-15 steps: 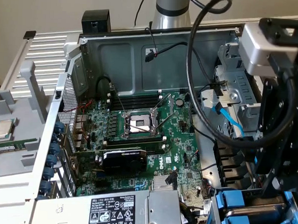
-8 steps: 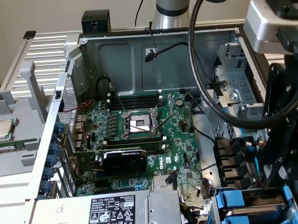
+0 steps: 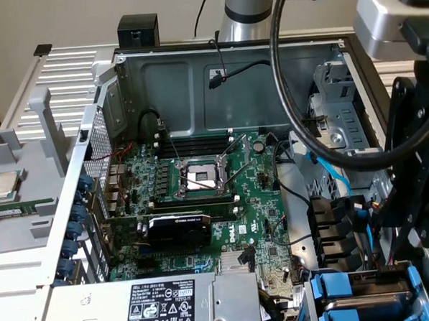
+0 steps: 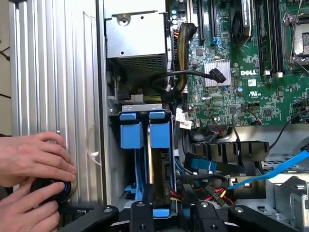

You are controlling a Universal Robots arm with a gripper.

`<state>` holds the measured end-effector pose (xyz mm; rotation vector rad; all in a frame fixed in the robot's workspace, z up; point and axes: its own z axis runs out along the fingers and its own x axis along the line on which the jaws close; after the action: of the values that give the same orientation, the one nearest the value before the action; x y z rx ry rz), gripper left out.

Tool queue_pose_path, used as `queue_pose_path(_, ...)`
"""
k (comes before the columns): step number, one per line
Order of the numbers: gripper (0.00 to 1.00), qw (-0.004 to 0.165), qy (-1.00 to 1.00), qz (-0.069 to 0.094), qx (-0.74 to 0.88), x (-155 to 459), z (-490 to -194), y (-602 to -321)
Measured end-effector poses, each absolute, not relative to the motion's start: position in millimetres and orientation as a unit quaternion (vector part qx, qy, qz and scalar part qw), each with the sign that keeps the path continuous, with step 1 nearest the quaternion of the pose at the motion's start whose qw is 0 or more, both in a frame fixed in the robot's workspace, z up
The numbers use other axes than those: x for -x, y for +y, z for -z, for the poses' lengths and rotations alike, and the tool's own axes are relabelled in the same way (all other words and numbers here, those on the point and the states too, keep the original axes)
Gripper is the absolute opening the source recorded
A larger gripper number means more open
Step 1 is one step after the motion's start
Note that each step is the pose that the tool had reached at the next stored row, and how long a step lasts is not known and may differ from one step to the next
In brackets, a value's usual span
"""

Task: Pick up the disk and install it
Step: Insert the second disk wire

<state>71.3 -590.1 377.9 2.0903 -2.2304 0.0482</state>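
The disk (image 4: pixel 162 166) stands edge-on in the drive bay, its blue carrier handle (image 4: pixel 160 135) facing the wrist camera. A second blue carrier (image 4: pixel 131 135) sits in the slot right beside it, on the side away from the motherboard. My gripper (image 4: pixel 166 193) reaches down over the disk, with its two black fingers apart above the bay, not yet around the disk. In the exterior view my black gripper (image 3: pixel 406 246) hangs at the right, just above the blue carriers (image 3: pixel 339 286) in the bay.
The open case holds the green motherboard (image 3: pixel 259 206), a black graphics card (image 3: pixel 178 230) and the power supply (image 3: pixel 171 302). Blue data cables (image 4: pixel 270 171) and black cables lie beside the bay. A processor chip (image 3: pixel 3 185) rests outside. A person's hands (image 4: pixel 34 164) hold a black knob.
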Motion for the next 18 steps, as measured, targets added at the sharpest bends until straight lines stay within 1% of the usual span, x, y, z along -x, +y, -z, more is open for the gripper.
queue_pose_path(7,0.37,0.038,-0.729,-0.023,-0.683,-66,-384,-589)
queue_pose_path(18,0.37,0.035,-0.73,-0.03,-0.682,-50,-408,-583)
